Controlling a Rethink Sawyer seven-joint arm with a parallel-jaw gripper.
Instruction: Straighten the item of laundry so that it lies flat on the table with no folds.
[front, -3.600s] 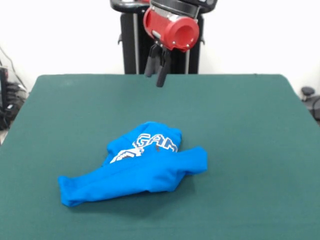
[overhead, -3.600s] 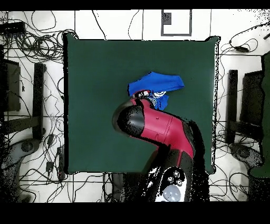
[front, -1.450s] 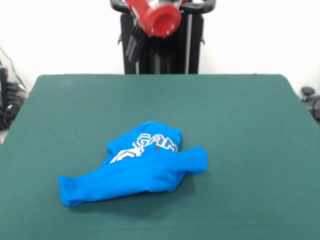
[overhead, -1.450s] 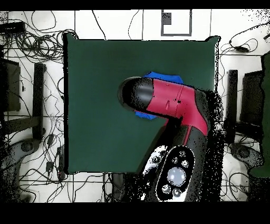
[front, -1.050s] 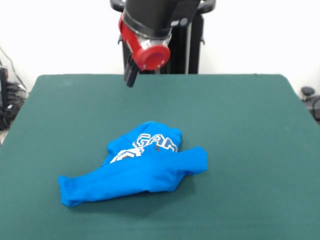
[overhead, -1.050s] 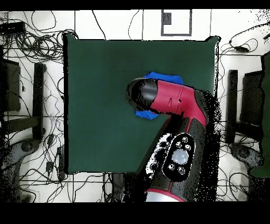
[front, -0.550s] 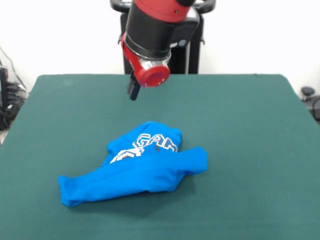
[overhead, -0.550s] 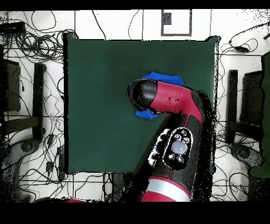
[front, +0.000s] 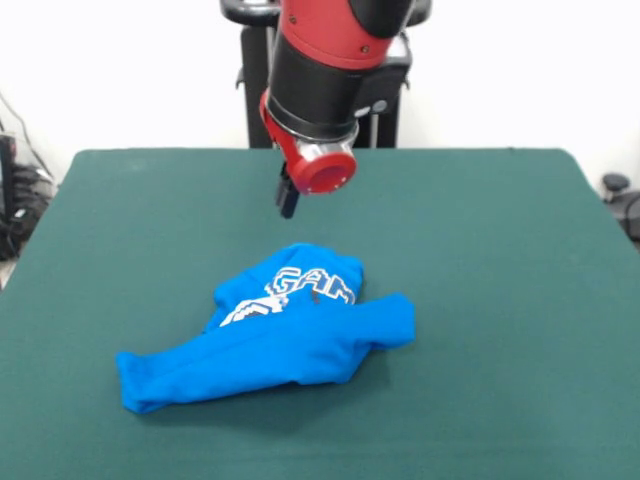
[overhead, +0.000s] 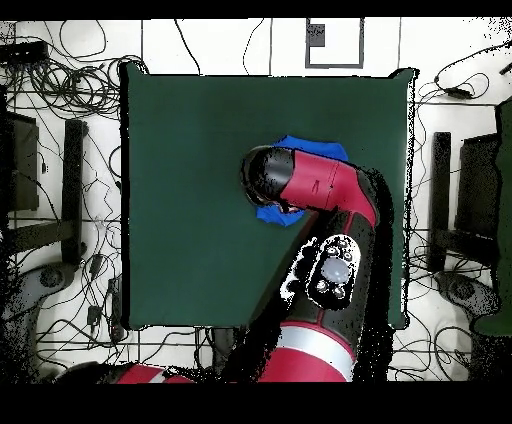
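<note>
The item of laundry (front: 290, 335), a bright blue garment with white lettering, lies crumpled and folded on the dark green table (front: 500, 250), slightly left of centre and towards the front. One long part stretches to the lower left. My gripper (front: 288, 197) hangs under the red and black arm, well above the garment, not touching it. In the overhead view the arm (overhead: 310, 185) covers most of the garment; only blue edges (overhead: 277, 215) show, and the gripper is hidden.
The robot's black pedestal (front: 320, 100) stands behind the table's far edge. Cables and equipment (overhead: 60, 200) lie on the floor around the table on both sides.
The arm has come down almost straight. The gripper now hangs well above the garment. The garment has not moved.
</note>
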